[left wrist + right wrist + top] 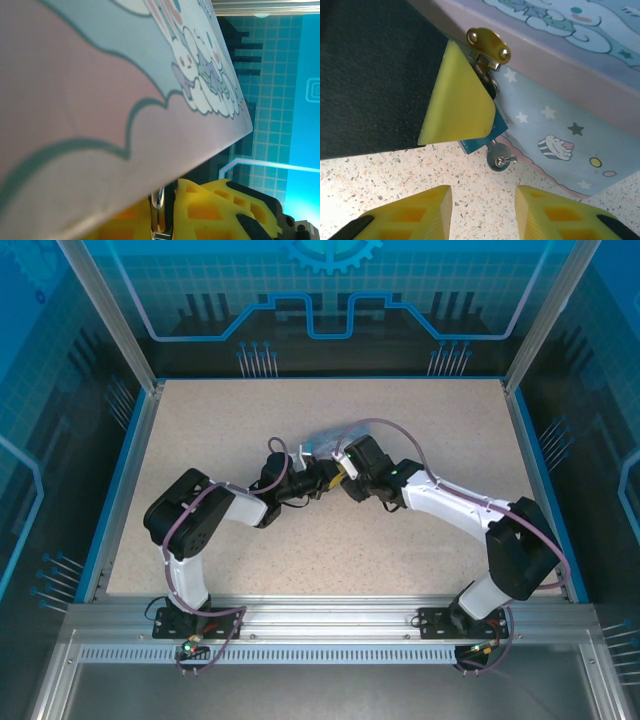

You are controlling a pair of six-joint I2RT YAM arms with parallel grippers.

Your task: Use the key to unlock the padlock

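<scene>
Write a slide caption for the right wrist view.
Small silver key sits in the blue metal padlock on the pastel printed tin; left yellow fingers hold the padlock, right yellow fingers open.

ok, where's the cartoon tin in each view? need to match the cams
Top external: tin is the small pale patch just above picture centre.
Left wrist: tin across the upper left, very close, cartoon print visible.
Right wrist: tin upper right, brass hasp at top centre.
Shared landmark: left end effector's yellow fingers, shut on the padlock under the hasp.

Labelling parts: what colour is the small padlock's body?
Teal-blue small metal padlock, best in right wrist view.
</scene>
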